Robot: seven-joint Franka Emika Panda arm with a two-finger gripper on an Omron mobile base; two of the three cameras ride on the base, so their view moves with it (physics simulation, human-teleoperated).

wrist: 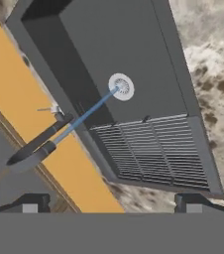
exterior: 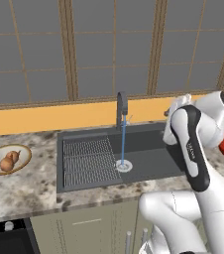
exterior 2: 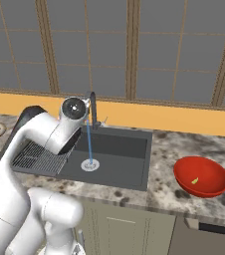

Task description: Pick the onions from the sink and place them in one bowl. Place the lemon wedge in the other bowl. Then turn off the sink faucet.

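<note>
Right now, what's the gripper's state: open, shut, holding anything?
Gripper: open, jaws spread wide and holding nothing, above the sink.

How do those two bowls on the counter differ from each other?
The beige bowl is wide and shallow with a brown rim; the red bowl is deeper, rounder and glossy. The beige bowl holds two onions; the red bowl holds only a tiny lemon wedge. They sit on opposite sides of the sink. Both rest on the counter.

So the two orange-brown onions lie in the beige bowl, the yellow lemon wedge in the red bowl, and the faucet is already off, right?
Not quite: the tall dark grey faucet is on, as the left base view shows a blue stream falling to the drain. The rest is right.
</note>
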